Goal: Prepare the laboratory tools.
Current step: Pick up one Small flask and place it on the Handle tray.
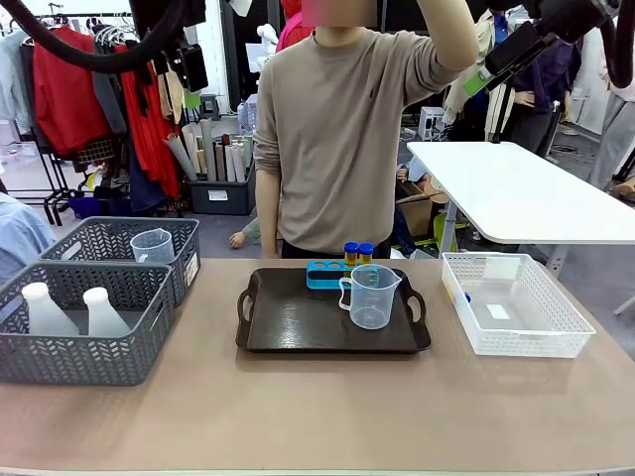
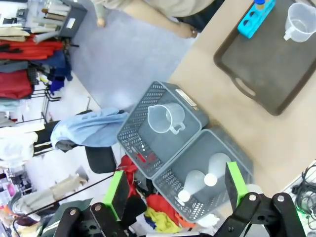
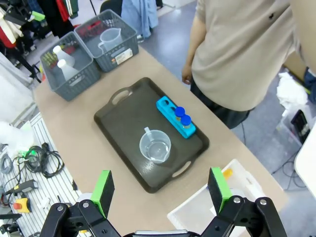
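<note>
Fingers of the left gripper [image 2: 176,190] are spread wide with nothing between the green pads. They hang high above the two grey baskets at the robot's left end of the worktop [image 1: 298,416]. Fingers of the right gripper [image 3: 160,189] are likewise spread wide and hold nothing, high up and to the right of the dark tray [image 1: 288,322].

Tray: mid-worktop, in front of the person [image 1: 342,129], who stands at the far side with one arm raised.
- Clear measuring beaker [image 1: 372,296]: upright on the right half of the tray, handle toward the robot's left.
- Blue tube rack [image 1: 325,274]: along the tray's far edge, just behind the beaker.
- Two yellow tubes with blue caps [image 1: 358,252]: upright in the rack's right end, side by side.

Far grey basket [image 1: 119,224]: holds a second clear beaker [image 1: 152,246], upright.
Near grey basket [image 1: 79,357]: holds two white conical flasks [image 1: 45,309], upright, side by side.

White mesh basket [image 1: 516,342]: right of the tray, apart from it. A small yellow-and-blue item [image 1: 462,295] lies at its left wall, too small to identify.
</note>
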{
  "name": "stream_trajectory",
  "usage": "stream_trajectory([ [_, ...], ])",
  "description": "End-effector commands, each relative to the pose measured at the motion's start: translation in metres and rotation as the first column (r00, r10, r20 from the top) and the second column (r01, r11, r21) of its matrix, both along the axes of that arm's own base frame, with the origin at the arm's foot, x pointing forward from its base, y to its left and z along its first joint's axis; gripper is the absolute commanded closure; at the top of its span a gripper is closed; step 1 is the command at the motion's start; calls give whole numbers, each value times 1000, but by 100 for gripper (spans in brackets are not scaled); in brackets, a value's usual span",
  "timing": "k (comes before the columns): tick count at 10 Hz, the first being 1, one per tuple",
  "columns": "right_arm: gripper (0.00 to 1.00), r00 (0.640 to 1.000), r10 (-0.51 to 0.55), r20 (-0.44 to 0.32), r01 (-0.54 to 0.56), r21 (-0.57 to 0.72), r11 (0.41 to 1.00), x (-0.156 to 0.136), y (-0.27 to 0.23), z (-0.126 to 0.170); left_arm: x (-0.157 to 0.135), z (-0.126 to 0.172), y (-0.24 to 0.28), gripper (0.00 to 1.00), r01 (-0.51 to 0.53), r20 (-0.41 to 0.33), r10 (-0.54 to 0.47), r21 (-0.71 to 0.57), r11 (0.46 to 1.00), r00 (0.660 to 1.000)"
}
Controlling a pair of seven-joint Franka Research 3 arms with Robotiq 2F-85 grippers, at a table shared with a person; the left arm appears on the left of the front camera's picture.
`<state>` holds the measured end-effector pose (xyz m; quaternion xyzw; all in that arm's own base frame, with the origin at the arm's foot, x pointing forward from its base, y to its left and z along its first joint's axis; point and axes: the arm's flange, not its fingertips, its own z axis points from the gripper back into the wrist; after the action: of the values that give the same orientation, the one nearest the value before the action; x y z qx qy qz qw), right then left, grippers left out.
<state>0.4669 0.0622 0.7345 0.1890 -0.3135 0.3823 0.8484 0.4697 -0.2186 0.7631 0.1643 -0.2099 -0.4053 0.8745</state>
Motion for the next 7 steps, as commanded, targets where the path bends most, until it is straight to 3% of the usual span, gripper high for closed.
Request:
stream_trajectory([
  [1,0,1000,2,2,-2,1,1000,-1,0,1,0,5,0,0,3,10,-3,-5,1000,1000],
  [4,0,1000,2,2,-2,1,1000,-1,0,1,0,3,-4,0,5,6,-5,-2,1000,1000],
  [7,0,1000,2,2,-2,1,1000,-1,0,1,-2,0,64,0,-232,-10,232,-106,967,973],
])
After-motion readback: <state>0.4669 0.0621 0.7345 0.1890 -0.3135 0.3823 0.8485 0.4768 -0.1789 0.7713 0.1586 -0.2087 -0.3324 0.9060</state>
